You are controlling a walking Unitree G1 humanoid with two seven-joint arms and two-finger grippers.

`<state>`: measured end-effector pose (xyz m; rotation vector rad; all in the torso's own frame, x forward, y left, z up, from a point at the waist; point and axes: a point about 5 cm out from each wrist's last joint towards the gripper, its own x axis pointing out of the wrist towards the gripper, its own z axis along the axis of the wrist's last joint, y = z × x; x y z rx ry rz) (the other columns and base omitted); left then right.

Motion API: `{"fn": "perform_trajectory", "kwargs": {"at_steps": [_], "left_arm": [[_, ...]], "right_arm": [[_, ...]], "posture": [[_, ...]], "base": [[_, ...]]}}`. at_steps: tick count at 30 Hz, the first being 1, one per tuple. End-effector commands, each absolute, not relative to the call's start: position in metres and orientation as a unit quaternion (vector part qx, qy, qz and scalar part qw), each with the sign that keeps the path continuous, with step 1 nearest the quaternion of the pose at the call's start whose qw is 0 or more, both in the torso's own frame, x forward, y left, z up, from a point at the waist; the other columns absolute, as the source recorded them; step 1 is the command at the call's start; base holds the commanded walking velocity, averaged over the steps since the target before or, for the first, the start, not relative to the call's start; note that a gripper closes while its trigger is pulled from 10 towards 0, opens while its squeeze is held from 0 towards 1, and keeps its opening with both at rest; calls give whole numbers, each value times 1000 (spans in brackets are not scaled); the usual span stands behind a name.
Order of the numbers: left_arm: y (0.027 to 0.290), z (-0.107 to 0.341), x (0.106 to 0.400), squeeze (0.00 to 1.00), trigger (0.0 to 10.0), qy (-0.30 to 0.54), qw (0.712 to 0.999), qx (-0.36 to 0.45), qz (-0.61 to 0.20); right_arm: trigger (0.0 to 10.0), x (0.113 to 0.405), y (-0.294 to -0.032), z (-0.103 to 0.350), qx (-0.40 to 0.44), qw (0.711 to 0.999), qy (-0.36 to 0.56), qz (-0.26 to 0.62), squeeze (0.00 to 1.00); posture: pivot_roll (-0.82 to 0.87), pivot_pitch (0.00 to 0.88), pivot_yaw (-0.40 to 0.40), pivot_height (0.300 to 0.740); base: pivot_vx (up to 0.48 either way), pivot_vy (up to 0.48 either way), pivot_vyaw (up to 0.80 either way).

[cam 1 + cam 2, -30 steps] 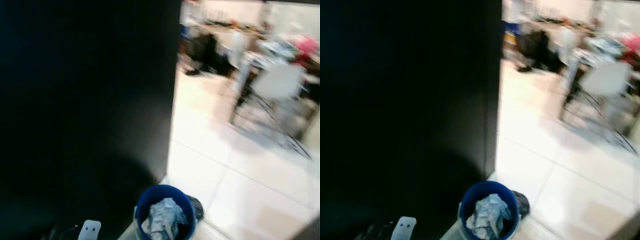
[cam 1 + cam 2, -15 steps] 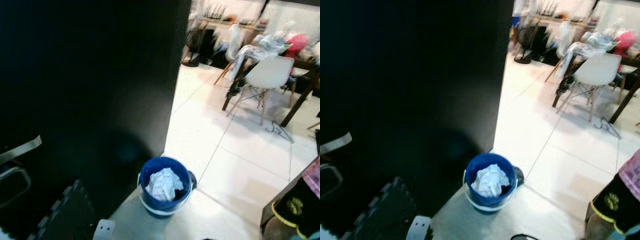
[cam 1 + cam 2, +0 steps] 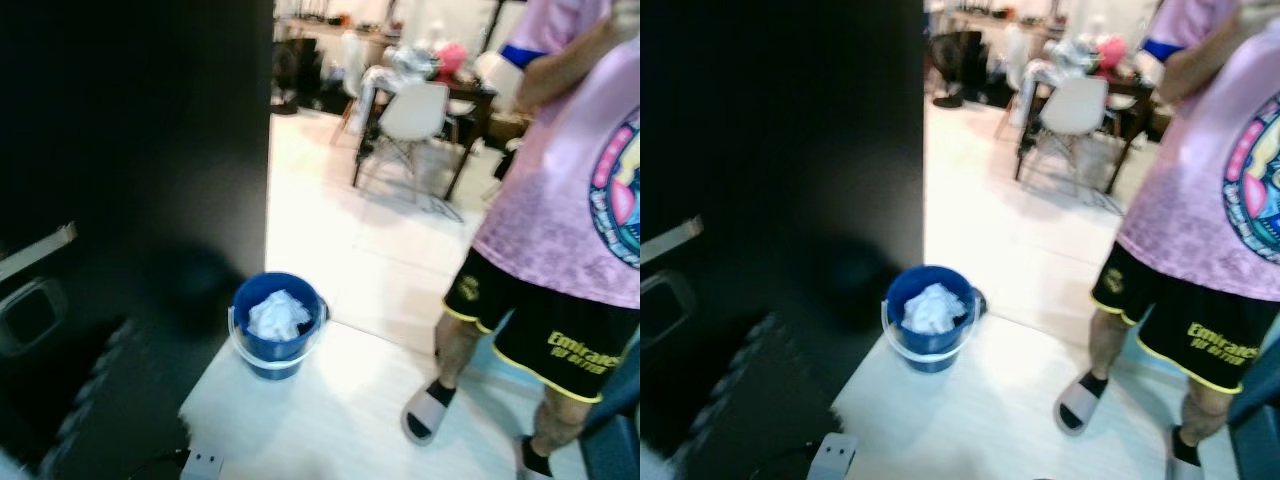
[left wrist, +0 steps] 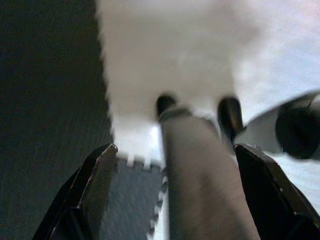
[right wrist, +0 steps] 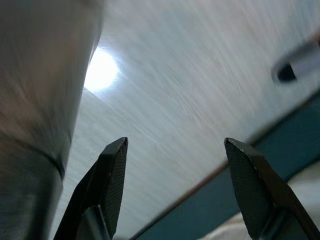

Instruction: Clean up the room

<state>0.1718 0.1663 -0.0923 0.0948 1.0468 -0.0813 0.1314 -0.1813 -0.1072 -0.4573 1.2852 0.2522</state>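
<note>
We see a blue bucket point(image 3: 277, 325) standing on the pale tiled floor point(image 3: 340, 240), just beside the dark wall point(image 3: 130, 150), with crumpled white cloth point(image 3: 278, 315) heaped inside it. A person in a pink shirt point(image 3: 565, 190) stands near it, to our right. Our left gripper point(image 4: 172, 170) and right gripper point(image 5: 175, 167) hang low with fingers spread, pinching nothing. We judge the bucket light and rigid, best lifted by its thin bail handle or rim; the cloth looks soft and limp, so it would bunch easily under a pinch at a raised fold.
</note>
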Motion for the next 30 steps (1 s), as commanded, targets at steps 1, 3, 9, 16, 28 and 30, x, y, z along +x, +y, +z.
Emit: {"fn": "perform_trajectory", "kwargs": {"at_steps": [1,3,9,16,28,30], "left_arm": [[168,-95,166,0,10000,510,858,45,-35],[168,-95,166,0,10000,511,858,47,-36],[167,-95,167,0,10000,509,858,49,-39],[165,-94,167,0,10000,507,859,51,-42],[161,-95,167,0,10000,506,860,53,-48],[161,-94,168,0,10000,504,860,57,-51]], "right_arm": [[10000,134,-176,-107,-210,774,584,123,0],[10000,132,-177,-107,-223,769,587,120,0],[10000,130,-174,-108,-220,766,590,127,0],[10000,129,-176,-109,-236,761,590,128,0],[10000,128,-180,-108,-252,754,592,131,0],[10000,129,-181,-108,-254,753,593,130,0]], "posture": [[100,34,-56,721],[100,33,-57,721],[102,36,-57,721],[98,36,-63,721],[94,29,-70,721],[95,29,-70,721]], "base": [[0,0,0],[0,0,0],[0,0,-258],[0,0,-758],[0,0,-753],[0,0,-747]]}}
